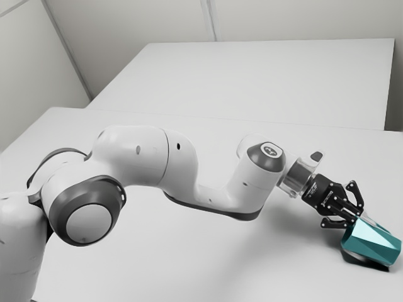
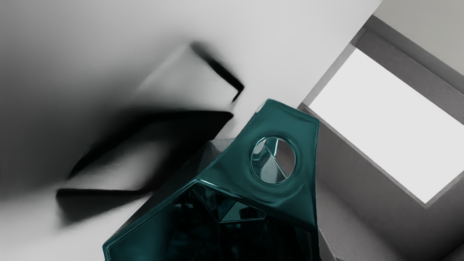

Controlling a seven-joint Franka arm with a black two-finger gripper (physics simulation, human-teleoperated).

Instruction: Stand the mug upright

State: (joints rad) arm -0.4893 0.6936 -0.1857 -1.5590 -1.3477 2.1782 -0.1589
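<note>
The black gripper [image 1: 343, 209] reaches down at a slant near the exterior view's right edge, its front end against the teal faceted mug [image 1: 373, 243]. The mug is tipped over rather than upright, with a dark shadow along its underside. Close to the hand in the wrist view, the mug [image 2: 299, 201] shows a flat teal part with a round hole, beside a dark faceted hollow. How the gripper's tips meet the mug is hidden, and I cannot tell whether the mug touches the table.
Around the mug spreads the pale table [image 1: 252, 267]. A second pale surface [image 1: 252, 82] stands behind it, near the walls. Dark angular shadows lie on the table beside the mug in the wrist view, and beyond the table edge is a bright white rectangle [image 2: 395, 127].
</note>
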